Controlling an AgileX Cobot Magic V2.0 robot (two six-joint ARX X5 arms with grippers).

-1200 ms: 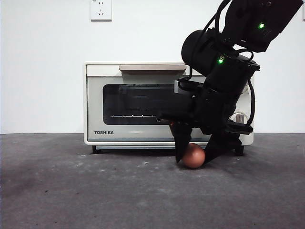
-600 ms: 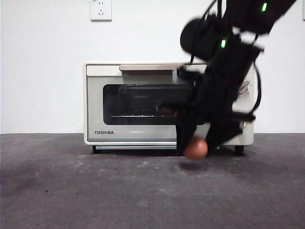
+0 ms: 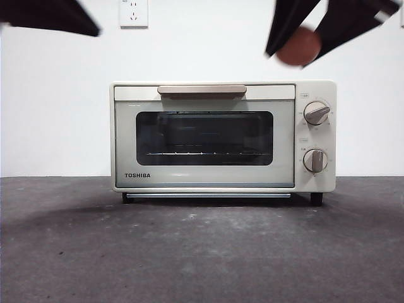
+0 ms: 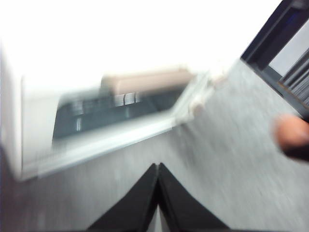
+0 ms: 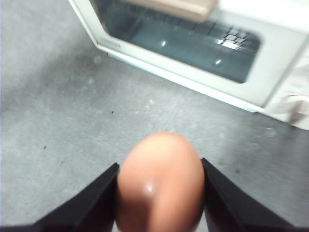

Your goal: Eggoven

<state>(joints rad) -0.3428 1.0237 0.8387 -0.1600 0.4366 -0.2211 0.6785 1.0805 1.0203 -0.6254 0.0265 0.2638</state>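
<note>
The cream Toshiba toaster oven (image 3: 222, 136) stands on the dark table with its door closed, tan handle (image 3: 202, 89) across the top of the door. My right gripper (image 3: 302, 45) hangs high above the oven's right end, shut on the reddish-brown egg (image 3: 299, 45). In the right wrist view the egg (image 5: 160, 182) fills the gap between the black jaws, with the oven (image 5: 203, 46) beyond it. My left gripper (image 4: 158, 181) is shut with nothing in it, facing the blurred oven (image 4: 120, 111); it shows as a dark tip (image 3: 53, 16) at the front view's top left.
Two grey dials (image 3: 315, 113) sit on the oven's right panel. A white wall with a socket (image 3: 133, 12) rises behind the oven. The grey table (image 3: 202, 252) spreads in front of it.
The right gripper has lifted the egg from the table in front of the oven to high above the oven's right end. The left arm's tip has come into view at the top left.
</note>
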